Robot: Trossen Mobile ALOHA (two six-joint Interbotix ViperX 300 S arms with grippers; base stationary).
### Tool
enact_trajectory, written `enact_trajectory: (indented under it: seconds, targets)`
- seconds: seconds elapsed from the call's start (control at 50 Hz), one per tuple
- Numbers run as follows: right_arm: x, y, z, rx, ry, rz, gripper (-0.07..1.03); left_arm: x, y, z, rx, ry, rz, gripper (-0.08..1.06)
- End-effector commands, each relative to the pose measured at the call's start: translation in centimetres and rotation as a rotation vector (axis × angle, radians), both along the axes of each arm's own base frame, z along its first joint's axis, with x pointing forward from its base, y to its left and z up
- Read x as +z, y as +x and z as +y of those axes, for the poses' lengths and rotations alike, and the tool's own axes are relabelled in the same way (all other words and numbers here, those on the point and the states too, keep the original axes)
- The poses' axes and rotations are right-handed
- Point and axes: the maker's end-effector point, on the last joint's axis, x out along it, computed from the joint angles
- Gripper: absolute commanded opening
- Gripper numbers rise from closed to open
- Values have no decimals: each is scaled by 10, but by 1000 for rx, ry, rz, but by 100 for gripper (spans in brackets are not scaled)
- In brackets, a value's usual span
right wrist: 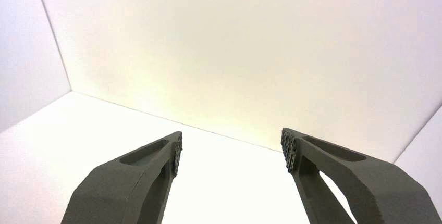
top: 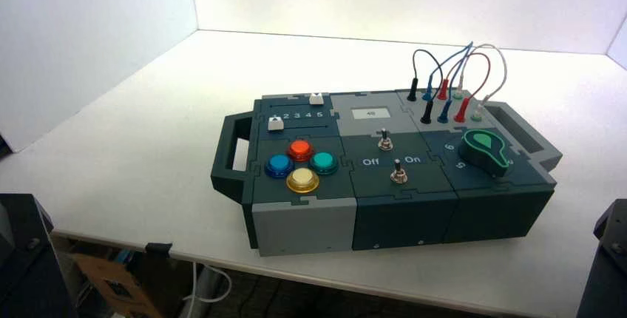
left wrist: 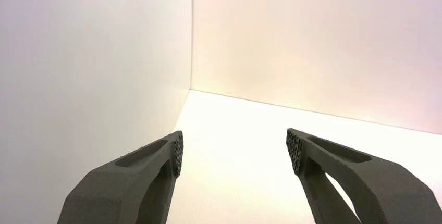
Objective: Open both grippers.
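Both my hands hang released, fingers spread: left hand (left wrist: 233,151) and right hand (right wrist: 232,147) over bare white surface (left wrist: 250,130), at the high view's lower corners, well apart from the box (top: 384,177).

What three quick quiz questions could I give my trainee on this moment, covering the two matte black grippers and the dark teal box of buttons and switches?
1. True or false: the matte black left gripper is shut on a wire.
2. Multiple choice: where are both arms relative to the dark teal control box? A) pressing its buttons B) parked at the near corners, away from it C) gripping its handles
3. Fill in: in its wrist view, the matte black right gripper has its textured fingers spread ____, with nothing between them.

Key
1. False: its fingers stand wide apart, holding nothing.
2. B: only the arms' dark edges show at the near left and right, clear of the box.
3. apart (open)
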Motion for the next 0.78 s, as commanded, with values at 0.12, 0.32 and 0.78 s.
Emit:
enact_trajectory:
  seconds: [0.12,0.32,0.78]
  targets:
    - [10,9,2,6,4,-27,99,16,6,-4,-12,1,-35,102]
    - [13,11,6,16,14,-37,99,19,10,-4,-13,-2,-37,102]
    - [13,12,6,15,18,-34,99,15,16,-13,-37,-5,-21,102]
